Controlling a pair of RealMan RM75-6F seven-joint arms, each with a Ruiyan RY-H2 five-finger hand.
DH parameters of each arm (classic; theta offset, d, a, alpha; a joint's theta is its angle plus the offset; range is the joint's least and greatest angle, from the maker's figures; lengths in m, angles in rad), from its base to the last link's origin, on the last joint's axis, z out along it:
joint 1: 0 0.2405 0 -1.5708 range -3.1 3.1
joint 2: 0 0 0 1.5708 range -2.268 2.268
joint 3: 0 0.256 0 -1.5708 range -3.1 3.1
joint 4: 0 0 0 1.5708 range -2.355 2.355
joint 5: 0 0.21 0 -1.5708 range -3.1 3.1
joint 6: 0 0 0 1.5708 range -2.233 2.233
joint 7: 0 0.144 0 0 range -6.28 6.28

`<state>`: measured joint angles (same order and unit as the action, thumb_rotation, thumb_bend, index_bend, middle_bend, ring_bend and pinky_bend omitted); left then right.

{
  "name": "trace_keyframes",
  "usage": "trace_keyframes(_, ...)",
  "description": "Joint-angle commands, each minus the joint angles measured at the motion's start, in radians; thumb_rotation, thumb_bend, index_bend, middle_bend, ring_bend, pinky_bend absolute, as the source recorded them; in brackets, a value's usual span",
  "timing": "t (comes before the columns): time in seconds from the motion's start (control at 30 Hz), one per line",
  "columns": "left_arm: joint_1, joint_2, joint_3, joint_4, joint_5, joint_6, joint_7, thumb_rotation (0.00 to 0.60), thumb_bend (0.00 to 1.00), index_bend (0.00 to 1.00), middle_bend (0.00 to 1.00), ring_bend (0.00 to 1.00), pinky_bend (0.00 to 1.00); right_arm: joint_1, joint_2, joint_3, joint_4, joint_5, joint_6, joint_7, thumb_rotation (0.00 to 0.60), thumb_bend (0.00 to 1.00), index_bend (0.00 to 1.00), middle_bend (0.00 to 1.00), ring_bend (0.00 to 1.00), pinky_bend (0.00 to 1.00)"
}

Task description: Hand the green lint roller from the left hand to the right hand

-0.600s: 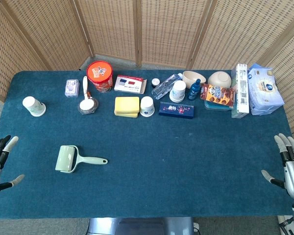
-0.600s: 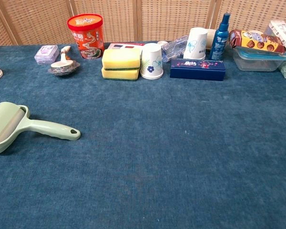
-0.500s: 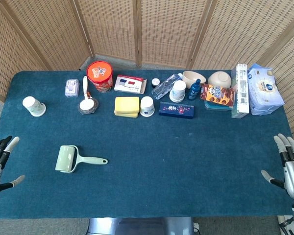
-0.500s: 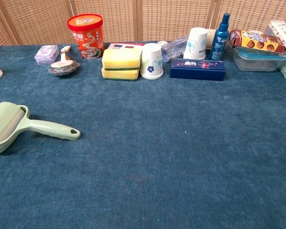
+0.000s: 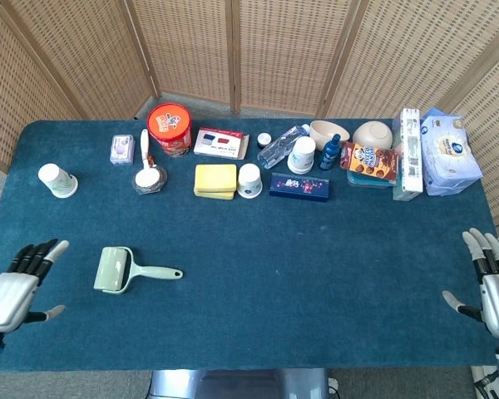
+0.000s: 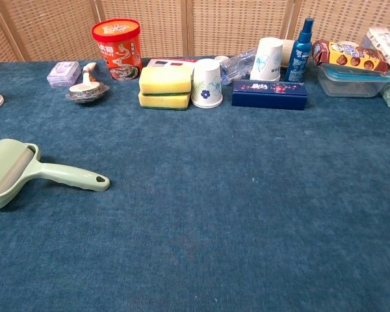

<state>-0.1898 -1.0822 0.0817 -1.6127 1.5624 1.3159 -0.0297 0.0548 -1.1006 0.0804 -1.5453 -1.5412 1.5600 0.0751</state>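
At table's left edge, left hand [image 5: 15,287] moved inward, nearer lint roller [image 5: 115,270]

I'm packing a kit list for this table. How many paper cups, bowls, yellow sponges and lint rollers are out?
Paper cups: 3
Bowls: 2
Yellow sponges: 2, stacked
Lint rollers: 1
Total: 8
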Motion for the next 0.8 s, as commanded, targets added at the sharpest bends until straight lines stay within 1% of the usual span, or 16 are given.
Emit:
trace_keyframes(0.03, -0.079, -0.034, -0.024, -0.028, -0.075, -0.145, 0.063, 0.600, 0.00, 0.00, 0.00, 0.00, 0.01, 0.004, 0.001, -0.003, 0.005, -0.003, -0.008, 0.008, 0.600, 0.00, 0.00, 0.00, 0.00, 0.00)
trace_keyframes(0.27, -0.121, -0.087, -0.057, -0.042, -0.162, -0.226, 0.123, 0.600, 0.00, 0.00, 0.00, 0.00, 0.01, 0.008, -0.005, -0.003, 0.011, 0.003, -0.020, 0.005, 0.600, 0.00, 0.00, 0.00, 0.00, 0.00)
trace_keyframes(0.47, -0.146, -0.115, -0.086, -0.053, -0.232, -0.261, 0.160, 0.600, 0.00, 0.00, 0.00, 0.00, 0.01, 0.010, -0.007, -0.003, 0.012, 0.005, -0.023, 0.002, 0.600, 0.00, 0.00, 0.00, 0.00, 0.00)
trace_keyframes(0.8, -0.183, -0.138, -0.100, -0.059, -0.330, -0.325, 0.224, 0.600, 0.00, 0.00, 0.00, 0.00, 0.01, 0.009, -0.005, -0.002, 0.013, 0.007, -0.023, 0.018, 0.600, 0.00, 0.00, 0.00, 0.00, 0.00)
